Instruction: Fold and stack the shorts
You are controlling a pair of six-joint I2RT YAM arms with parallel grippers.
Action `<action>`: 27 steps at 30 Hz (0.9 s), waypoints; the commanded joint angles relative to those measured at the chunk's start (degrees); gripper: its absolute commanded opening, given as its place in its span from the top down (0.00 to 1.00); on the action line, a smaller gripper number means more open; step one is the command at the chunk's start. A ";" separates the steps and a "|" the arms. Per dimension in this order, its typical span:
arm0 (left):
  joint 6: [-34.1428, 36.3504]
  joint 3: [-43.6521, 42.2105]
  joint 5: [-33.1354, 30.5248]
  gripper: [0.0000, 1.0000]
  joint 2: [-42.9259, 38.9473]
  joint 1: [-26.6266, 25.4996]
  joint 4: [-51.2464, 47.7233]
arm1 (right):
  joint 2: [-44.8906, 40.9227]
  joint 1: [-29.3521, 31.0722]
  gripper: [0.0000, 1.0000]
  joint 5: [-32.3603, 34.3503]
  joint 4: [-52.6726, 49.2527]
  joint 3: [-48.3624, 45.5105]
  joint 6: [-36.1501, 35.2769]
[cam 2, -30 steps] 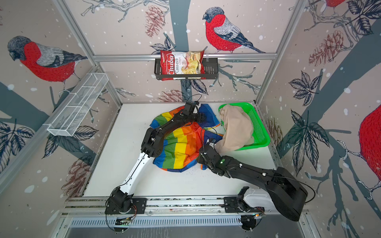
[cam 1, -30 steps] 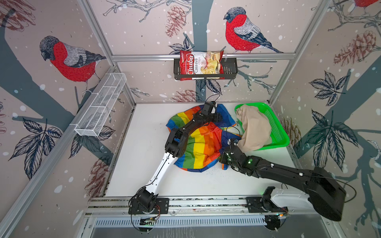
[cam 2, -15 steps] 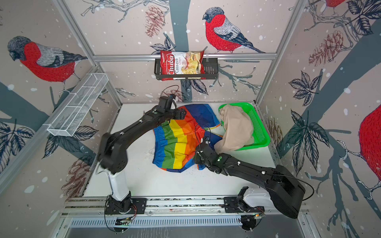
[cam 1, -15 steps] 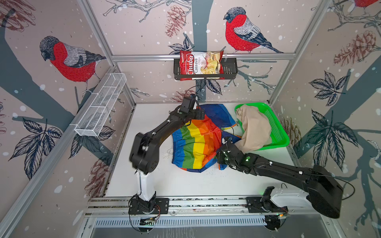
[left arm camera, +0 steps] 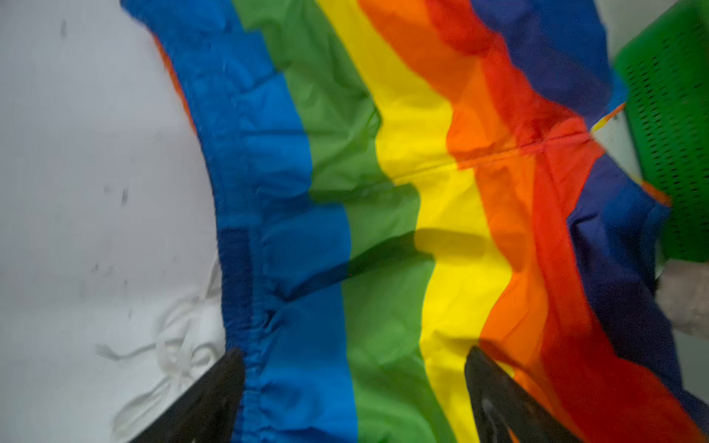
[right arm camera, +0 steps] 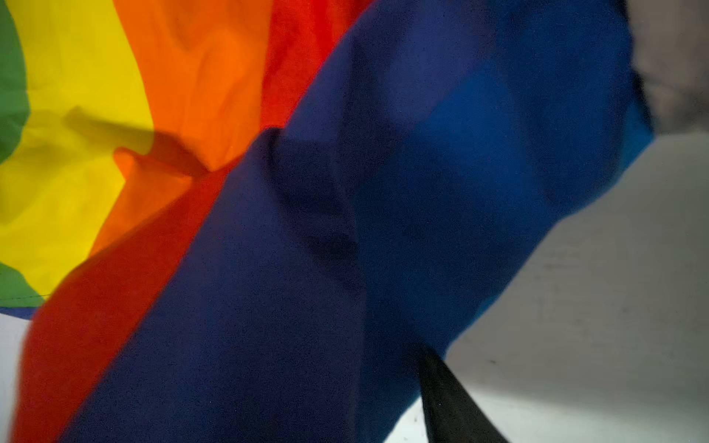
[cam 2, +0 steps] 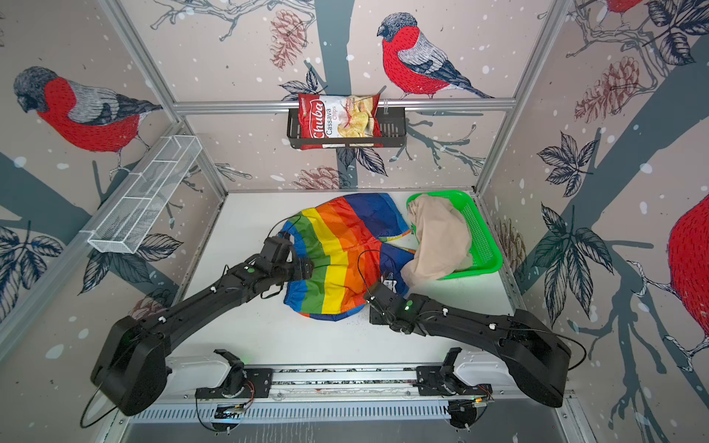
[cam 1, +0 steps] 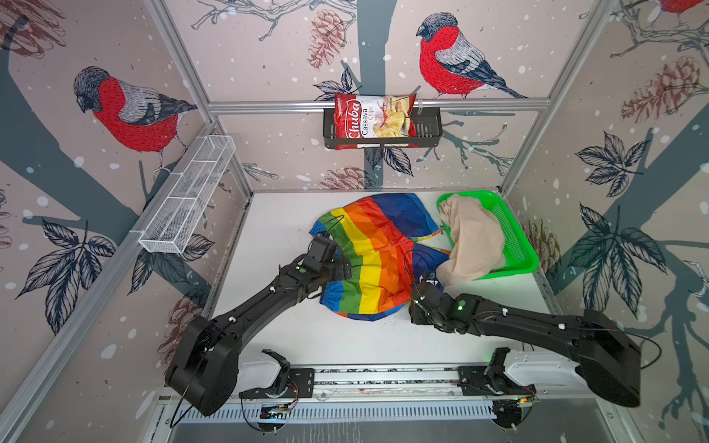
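Two pairs: rainbow shorts [cam 1: 378,253] spread on bench [cam 1: 284,230], beige shorts [cam 1: 472,237] draped over green basket [cam 1: 518,245] far right. Left pincer [left arm camera: 353,351] open over waistband; right pincer [cam 1: 426,279] half open over navy part. Pinch corners evenly, fold flat.

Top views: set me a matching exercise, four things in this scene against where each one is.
Things
1. rainbow-striped shorts
2. beige shorts
3. chips bag
4. white wire tray

Places
A. in the black rack on the back wall
B. lying on the white table
C. fixed along the left wall
D. partly in the green basket, spilling over its edge

Pairs: 1-B; 2-D; 3-A; 4-C
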 commanded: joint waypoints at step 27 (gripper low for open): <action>-14.66 -19.86 7.56 0.11 -2.95 -1.95 7.04 | 3.68 0.34 0.93 3.28 -2.68 0.80 2.71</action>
